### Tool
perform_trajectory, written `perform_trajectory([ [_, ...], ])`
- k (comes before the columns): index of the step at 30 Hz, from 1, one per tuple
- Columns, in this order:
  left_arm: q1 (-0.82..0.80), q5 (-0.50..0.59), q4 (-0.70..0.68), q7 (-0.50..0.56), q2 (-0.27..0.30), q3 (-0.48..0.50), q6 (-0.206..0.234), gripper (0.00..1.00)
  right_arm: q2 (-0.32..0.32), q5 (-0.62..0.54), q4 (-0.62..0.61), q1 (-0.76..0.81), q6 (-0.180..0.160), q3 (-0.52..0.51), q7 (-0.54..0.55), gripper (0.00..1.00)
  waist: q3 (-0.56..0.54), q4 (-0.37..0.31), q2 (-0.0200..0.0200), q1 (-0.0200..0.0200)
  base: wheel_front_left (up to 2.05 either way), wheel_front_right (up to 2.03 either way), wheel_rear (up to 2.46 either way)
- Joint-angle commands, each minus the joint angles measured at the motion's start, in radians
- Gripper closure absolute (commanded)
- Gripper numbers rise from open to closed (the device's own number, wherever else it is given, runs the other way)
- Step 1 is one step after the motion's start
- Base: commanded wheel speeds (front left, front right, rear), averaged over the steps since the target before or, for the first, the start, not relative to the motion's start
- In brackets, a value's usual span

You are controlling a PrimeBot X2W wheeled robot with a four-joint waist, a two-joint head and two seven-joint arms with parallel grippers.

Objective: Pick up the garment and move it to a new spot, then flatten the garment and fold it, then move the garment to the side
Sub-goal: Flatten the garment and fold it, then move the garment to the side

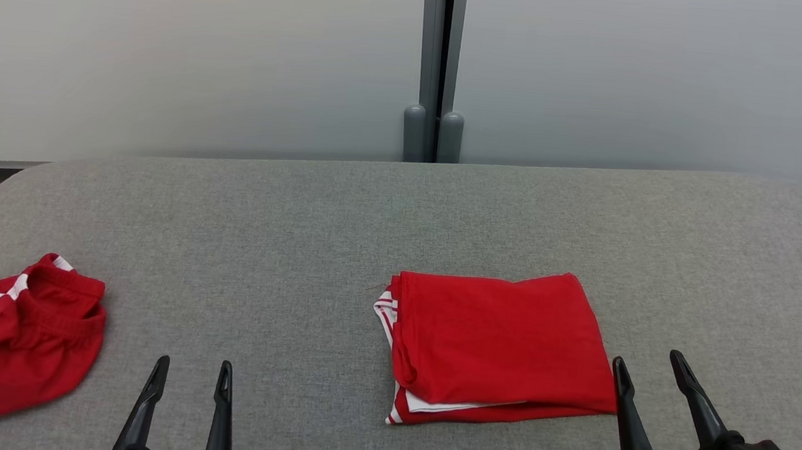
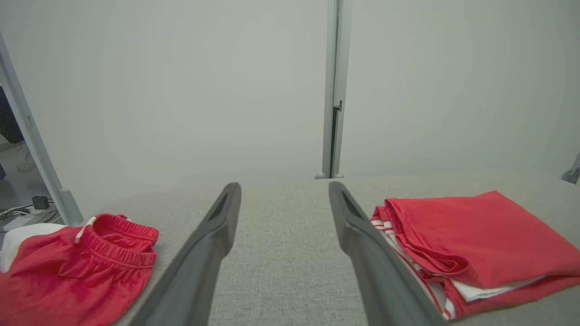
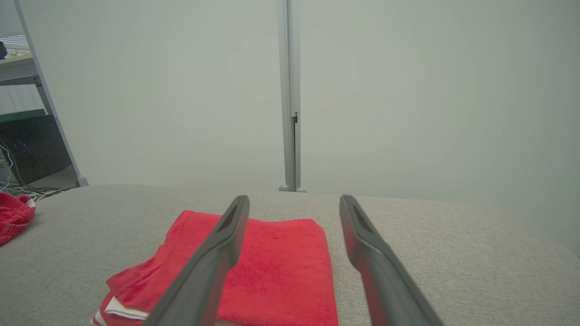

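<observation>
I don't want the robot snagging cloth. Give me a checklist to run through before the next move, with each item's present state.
1. Left gripper open, holding nothing: ok.
2. Right gripper open, holding nothing: ok.
3. Folded garment lies flat on the grey surface: ok.
4. Fold edges lined up: not ok, a white-striped layer sticks out at its left and near edges.
5. Crumpled garment lies apart from the folded one: ok.
6. Crumpled garment wholly on the surface: cannot tell, the head view cuts it off.
</observation>
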Motion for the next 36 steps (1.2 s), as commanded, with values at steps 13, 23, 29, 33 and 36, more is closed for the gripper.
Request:
perform_trajectory([
  [13,-0.010,0.029,0.005,0.000,0.003,0.001,0.008,0.00,0.014,-0.006,0.003,0.004,0.000,-0.008,-0.006,0.00,0.004,0.023,-0.0001,0.0000,0.00,0.00,0.00],
  [23,-0.012,0.040,0.005,0.000,0.003,-0.005,0.012,0.00,0.020,-0.003,0.017,0.005,0.000,-0.016,-0.006,0.00,0.004,0.028,-0.0001,0.0000,0.00,0.00,0.00],
  [29,-0.021,0.039,0.007,0.000,0.003,-0.007,0.008,0.00,0.023,-0.008,0.016,0.004,0.000,-0.021,-0.006,0.00,0.012,0.032,-0.0001,0.0000,0.00,0.00,0.00],
  [33,-0.027,0.039,0.006,0.000,0.003,-0.011,0.005,0.00,0.014,-0.010,0.034,0.004,0.000,-0.010,-0.006,0.00,0.026,0.038,-0.0001,0.0000,0.00,0.00,0.00],
  [36,-0.033,0.035,0.010,0.000,0.003,-0.016,0.001,0.00,-0.003,0.008,0.073,-0.021,0.000,0.001,-0.005,0.00,0.041,0.041,-0.0001,0.0000,0.00,0.00,0.00],
])
